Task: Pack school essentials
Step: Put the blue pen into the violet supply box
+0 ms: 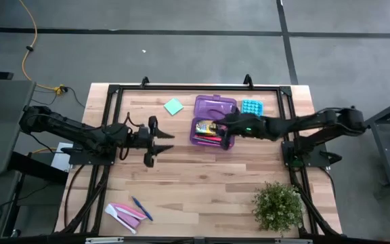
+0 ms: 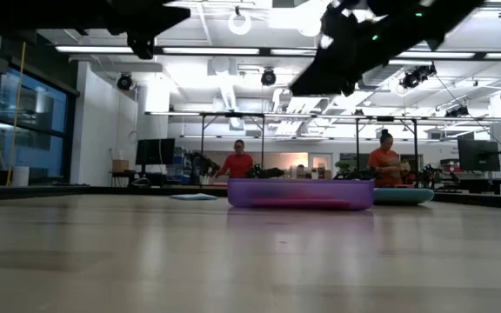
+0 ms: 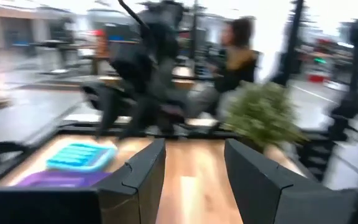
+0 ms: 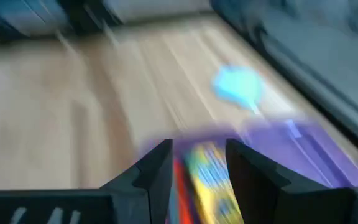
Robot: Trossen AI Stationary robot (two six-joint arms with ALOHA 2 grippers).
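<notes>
the right gripper [image 1: 226, 133] hangs over the purple case [image 1: 210, 133], which lies open near the middle of the desk's far edge with its lid [image 1: 215, 106] folded back toward that edge. its jaws stand open with nothing between them, and in the right wrist view the yellow crayon box [image 4: 211, 176] lies in the case directly beneath the gap, with an orange-red pen [image 4: 182, 186] beside it. so the step in hand reads as a drop-off — an item looks to have been let go into the case, and the gripper is free.

the left gripper [image 1: 160, 140] waits over the bare wood left of the case, jaws open and empty.

what is left to pack, judging by how things lie: the green sticky-note pad [image 1: 174, 106] sits just left of the lid, near the far edge, and a blue pen [image 1: 141, 207] lies by the near left corner, just beside the pink and white flat pieces [image 1: 124, 213]. the scissors and the eraser cannot be made out; they may be in the case already.

for the next move the right gripper is already clear of the case walls. the sticky-note pad is the nearer target, though flat and thin — it would need the fingers set low at its edges. the blue pen falls more naturally to the left arm, which must pick it without catching the flat pieces next to it.
</notes>
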